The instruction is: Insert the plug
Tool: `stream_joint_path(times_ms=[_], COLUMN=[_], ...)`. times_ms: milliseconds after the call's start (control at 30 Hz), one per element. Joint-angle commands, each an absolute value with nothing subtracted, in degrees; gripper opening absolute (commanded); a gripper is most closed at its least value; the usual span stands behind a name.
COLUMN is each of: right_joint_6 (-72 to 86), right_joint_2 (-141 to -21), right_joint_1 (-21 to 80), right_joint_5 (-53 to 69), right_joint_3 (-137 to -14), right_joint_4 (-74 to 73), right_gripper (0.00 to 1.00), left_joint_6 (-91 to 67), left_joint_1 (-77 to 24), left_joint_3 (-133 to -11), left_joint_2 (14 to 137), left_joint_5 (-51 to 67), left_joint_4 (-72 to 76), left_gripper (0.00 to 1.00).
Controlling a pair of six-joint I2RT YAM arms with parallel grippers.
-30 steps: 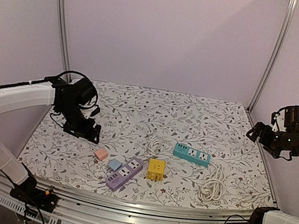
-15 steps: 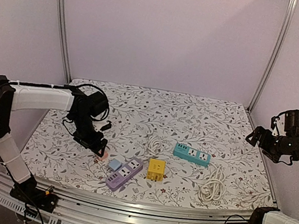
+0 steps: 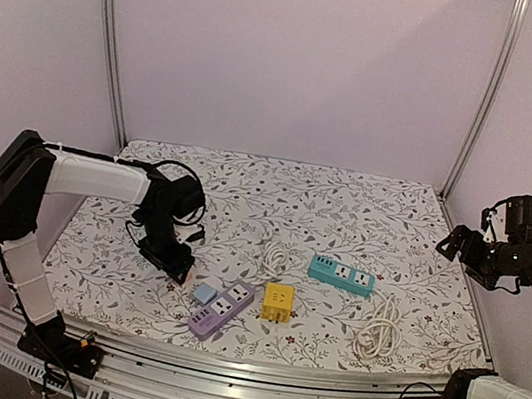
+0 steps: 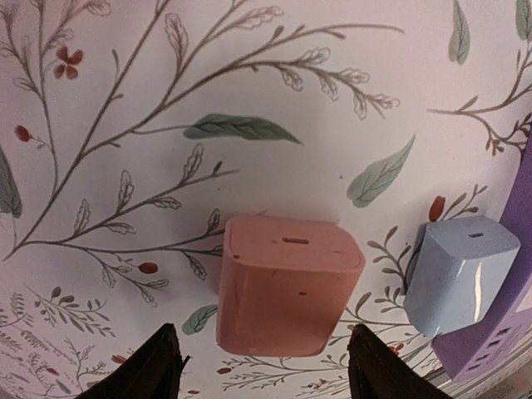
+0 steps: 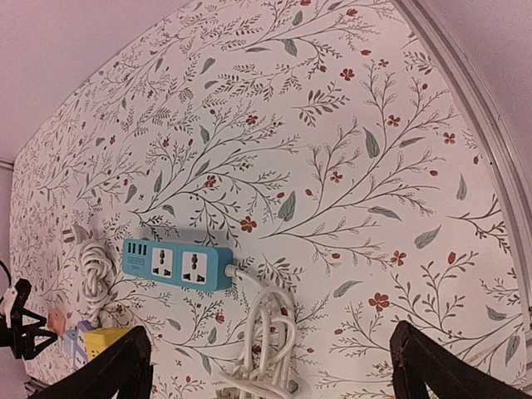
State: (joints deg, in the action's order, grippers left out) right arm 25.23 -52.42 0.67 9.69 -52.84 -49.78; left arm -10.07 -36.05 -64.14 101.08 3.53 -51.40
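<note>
Fingers of the left gripper stand spread apart, one black tip on each side of the pink plug. A strip of cloth shows between each tip and the plug's sides, so nothing is grasped. The plug sits on the floral tablecloth at about seven o'clock from the table's middle, and its prongs cannot be seen. Just beside it, at three o'clock in the wrist view, a pale blue adapter stands against the purple power strip. Seen from above, the strip lies slantwise near the front edge. A yellow cube adapter is close at its two o'clock, apart from it. A teal power strip lies at one o'clock from the cube. Its white cord is bundled in a coil at four o'clock from the strip. A second white coil lies at nine o'clock from the teal strip. The right gripper hangs in the air over the table's three o'clock edge, well apart from everything on the cloth. Its two fingers are parted wide and hold nothing.
</note>
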Motion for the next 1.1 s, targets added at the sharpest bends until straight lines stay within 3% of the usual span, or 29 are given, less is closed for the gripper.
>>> stream_joint_path(times_ms=[0,667,1000,1067], right_joint_6=[25.5,25.6,27.0,27.3], right_joint_2=[-53.0,-53.0,-52.1,-51.9], right_joint_1=[0.5,0.5,0.5,0.4], right_joint_5=[10.3,10.5,10.6,10.6], right_joint_3=[-52.3,-51.8,-50.6,-50.5], right_joint_4=[-50.6,-50.9,-50.9,-51.0], right_gripper=[0.99,0.99,0.99,0.99], left_joint_6=[-8.8,-7.6,-8.8,-9.0], left_joint_1=[-36.8,-37.1,-37.8,-38.1], left_joint_3=[-65.7,-56.6,-54.4,-54.2], left_joint_2=[102.7,98.0,96.6,96.4], left_joint_5=[2.9,4.3,4.2,4.0], left_joint_4=[-49.5,-39.6,-36.9,-36.4], left_gripper=[0.67,0.57,0.49,0.43])
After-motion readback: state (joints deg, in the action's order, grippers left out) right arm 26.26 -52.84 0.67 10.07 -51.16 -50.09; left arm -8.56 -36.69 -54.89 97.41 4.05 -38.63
